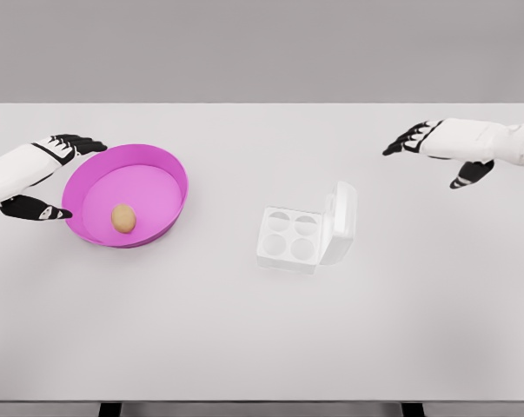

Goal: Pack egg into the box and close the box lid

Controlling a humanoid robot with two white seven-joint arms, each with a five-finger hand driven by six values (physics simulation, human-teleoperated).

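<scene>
Nothing packed yet: egg (123, 218) lying alone in the magenta bowl (169, 165) on the left of the white table (262, 339), egg box (289, 238) well apart near the centre, all four cups empty, lid (342, 221) tipped up on its right side. Step in hand, by the look of it: fetching the egg. Best done coming down over the rim rather than across it, fingertips closing gently round the egg's middle, no nudging the bowl. Left hand (46, 174) hovering just beside the bowl's left edge, fingers spread and relaxed, thumb low, holding nothing. Right hand (442, 148) out over the far right, palm down, fingers loosely extended, likewise empty.
</scene>
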